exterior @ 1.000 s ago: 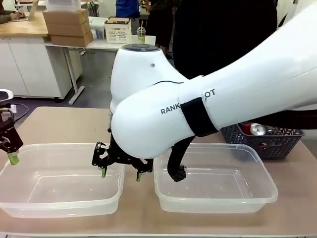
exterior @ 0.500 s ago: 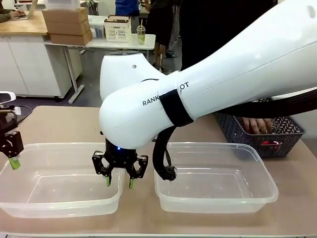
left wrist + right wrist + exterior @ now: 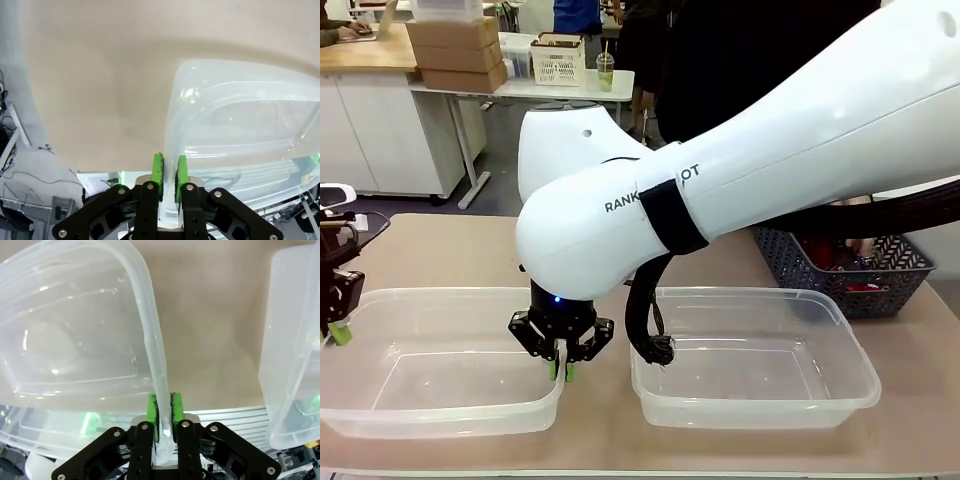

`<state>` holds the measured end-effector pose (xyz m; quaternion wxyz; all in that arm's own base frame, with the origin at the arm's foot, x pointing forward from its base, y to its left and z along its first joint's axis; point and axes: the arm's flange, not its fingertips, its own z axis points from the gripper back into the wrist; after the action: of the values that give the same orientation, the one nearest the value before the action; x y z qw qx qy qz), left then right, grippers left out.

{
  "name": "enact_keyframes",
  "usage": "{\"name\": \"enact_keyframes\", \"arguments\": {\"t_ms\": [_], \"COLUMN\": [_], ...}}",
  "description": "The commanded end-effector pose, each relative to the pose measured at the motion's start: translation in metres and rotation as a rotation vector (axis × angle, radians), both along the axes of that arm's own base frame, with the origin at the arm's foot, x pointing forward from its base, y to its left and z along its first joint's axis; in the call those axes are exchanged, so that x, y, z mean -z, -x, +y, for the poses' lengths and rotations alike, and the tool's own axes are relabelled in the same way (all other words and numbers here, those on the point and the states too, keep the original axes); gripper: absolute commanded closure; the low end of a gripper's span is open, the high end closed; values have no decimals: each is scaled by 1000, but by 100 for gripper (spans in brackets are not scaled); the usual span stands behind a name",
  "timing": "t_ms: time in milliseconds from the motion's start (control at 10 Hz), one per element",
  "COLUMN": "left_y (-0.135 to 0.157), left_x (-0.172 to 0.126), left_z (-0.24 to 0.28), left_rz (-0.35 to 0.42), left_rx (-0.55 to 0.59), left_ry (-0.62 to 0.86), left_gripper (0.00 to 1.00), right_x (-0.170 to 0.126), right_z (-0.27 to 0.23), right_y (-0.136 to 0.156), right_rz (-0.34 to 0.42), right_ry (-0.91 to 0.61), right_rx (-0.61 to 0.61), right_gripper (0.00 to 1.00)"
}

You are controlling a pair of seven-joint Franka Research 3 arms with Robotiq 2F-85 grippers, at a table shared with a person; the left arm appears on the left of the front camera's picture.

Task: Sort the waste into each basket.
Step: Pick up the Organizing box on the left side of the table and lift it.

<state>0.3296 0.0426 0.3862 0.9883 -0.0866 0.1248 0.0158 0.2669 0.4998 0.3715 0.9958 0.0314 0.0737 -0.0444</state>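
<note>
While both jaws are clenched on opposite rims of the left tub (image 3: 440, 415), resting on the desk (image 3: 450, 250) beside its twin (image 3: 760, 410), I fear uneven lifting could twist the thin rim loose.

Beyond my tan bench (image 3: 450, 250), a grey floor (image 3: 500, 180) ran back to white cabinets (image 3: 370, 140) under a wooden counter (image 3: 365, 55). Cardboard boxes (image 3: 455, 50) sat stacked there, and a white table (image 3: 510, 90) carried a white lattice crate (image 3: 558, 62) and a cup of green drink (image 3: 606, 70). The light was even and indoor.
</note>
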Motion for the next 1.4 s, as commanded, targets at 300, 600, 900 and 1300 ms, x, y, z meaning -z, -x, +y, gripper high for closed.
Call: {"name": "enact_keyframes", "arguments": {"t_ms": [300,600,900,1300], "left_y": [75,55,11,18], "left_x": [37,-51,-144,-178], "left_z": [-19,-34,-60,-91], "left_rz": [-65,-134,-240,-287], "left_rx": [-98,-263,-304,-256], "left_ry": [-92,-175,-201,-88], "left_gripper": [100,100,100,100], "right_x": [-2,-68,-128,-145], "right_z": [0,-40,-87,-83], "right_y": [3,-7,-12,-15], "right_rz": [-7,4,89,57], "right_ry": [38,32,49,-13], "right_rx": [1,-10,-66,-37], "right_gripper": [100,100,100,100]}}
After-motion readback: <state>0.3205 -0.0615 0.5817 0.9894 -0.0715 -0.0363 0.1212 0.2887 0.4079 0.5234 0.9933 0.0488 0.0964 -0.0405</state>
